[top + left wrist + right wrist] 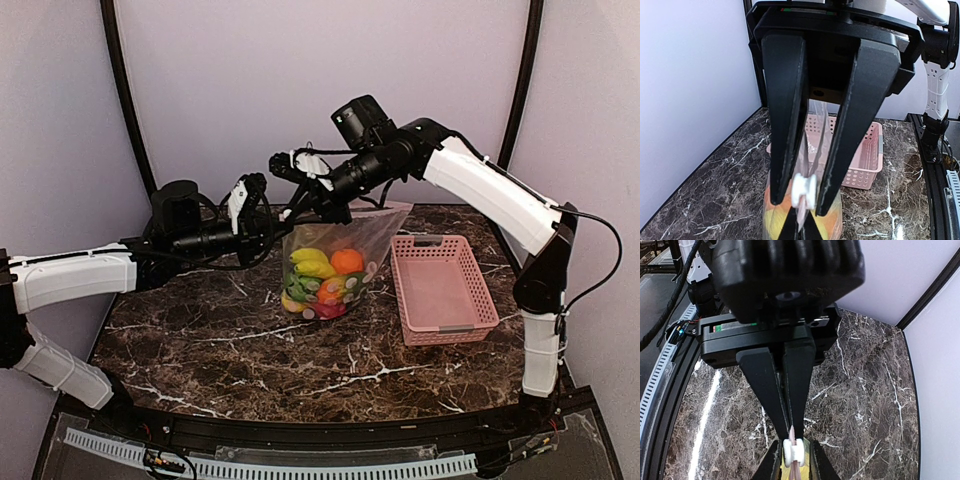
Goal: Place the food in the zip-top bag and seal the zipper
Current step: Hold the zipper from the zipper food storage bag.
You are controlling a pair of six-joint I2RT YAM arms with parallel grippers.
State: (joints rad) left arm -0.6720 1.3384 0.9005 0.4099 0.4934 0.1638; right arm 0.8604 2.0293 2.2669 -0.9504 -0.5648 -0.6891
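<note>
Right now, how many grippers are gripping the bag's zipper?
1. The left gripper pinches the zipper beside its white slider; the right gripper is partly open around the slider, at a top corner of the zip-top bag.

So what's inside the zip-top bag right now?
Through the clear zip-top bag the top view shows a yellow banana, an orange, green pieces and a red piece at the bottom. Anything behind these is covered, so a full count is not possible.

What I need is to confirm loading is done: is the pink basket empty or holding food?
Empty: in the top view the pink basket shows only bare floor; the food sits inside the zip-top bag.
</note>
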